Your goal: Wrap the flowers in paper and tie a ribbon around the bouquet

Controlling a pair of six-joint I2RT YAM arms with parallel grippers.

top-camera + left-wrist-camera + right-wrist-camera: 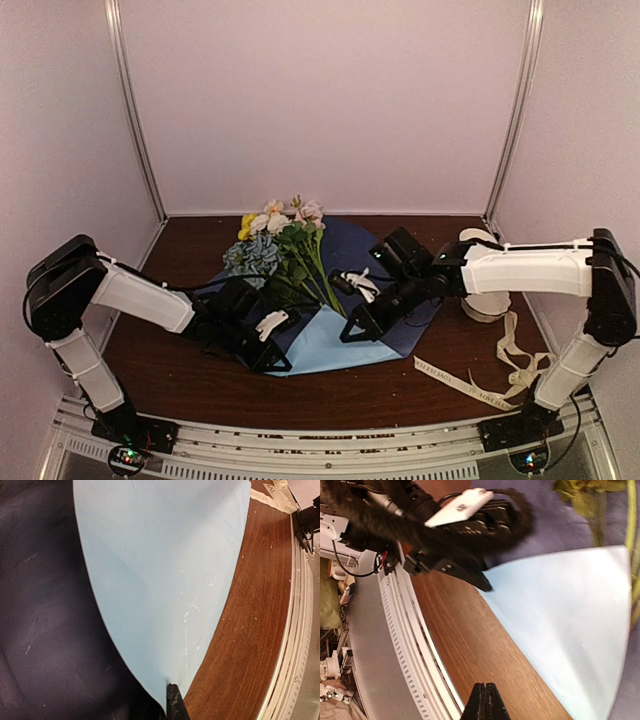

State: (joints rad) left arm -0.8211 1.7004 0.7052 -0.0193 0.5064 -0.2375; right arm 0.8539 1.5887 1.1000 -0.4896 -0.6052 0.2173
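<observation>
- While the wrap is barely begun, the large creased sheet of paper (pixel 352 252) lies dark navy face up across the middle of the brown wooden table (pixel 170 365). Only its near corner is turned over, showing a light blue triangle at lower centre of the top view. No cone has been formed.
- Small bunch of artificial flowers (pixel 287 240), with yellow, pink and white blooms and long thin green stems. It lies on the navy face, blooms toward the upper centre of the frame and stems running down toward the blue fold. It is uncovered and not yet enclosed.
- Long narrow cream-white ribbon (pixel 482 385) with dark lettering lies loose on the bare table at lower right, well apart from the flowers. Tying is wholly outstanding.
- White scalloped bowls (pixel 487 306) sit at right of centre, partly hidden behind the right arm. Their contents cannot be made out.
- Left gripper (pixel 173 703) is pinched closed on the tip of the light blue corner, holding it just above the wood.
- Right gripper (pixel 485 703) has its fingers pressed together with nothing between them, and hangs over bare table beside the fold's edge.
- Estimate: first fold only; rolling, closing and tying remain.
</observation>
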